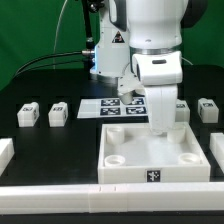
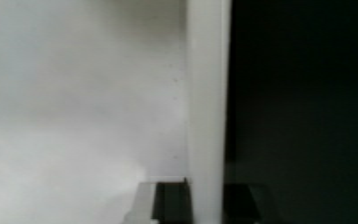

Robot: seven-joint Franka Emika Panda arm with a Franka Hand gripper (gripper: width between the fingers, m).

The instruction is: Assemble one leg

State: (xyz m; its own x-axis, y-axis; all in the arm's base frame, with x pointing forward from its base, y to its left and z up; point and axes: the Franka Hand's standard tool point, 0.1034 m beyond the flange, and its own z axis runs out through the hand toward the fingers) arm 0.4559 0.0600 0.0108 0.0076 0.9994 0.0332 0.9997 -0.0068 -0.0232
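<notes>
Four legs lie on the black table in the exterior view: two on its left and two on its right, each a stubby white block with a tag. The large white square panel with round corner sockets lies in front. My gripper reaches straight down onto the panel's far rim. In the wrist view the gripper straddles the panel's bright rim, with a dark finger pressed on each side of it. No leg is in its grasp.
The marker board lies behind the panel. A white barrier runs along the front, with short white walls at the exterior view's left and right. The panel is still short of the front barrier.
</notes>
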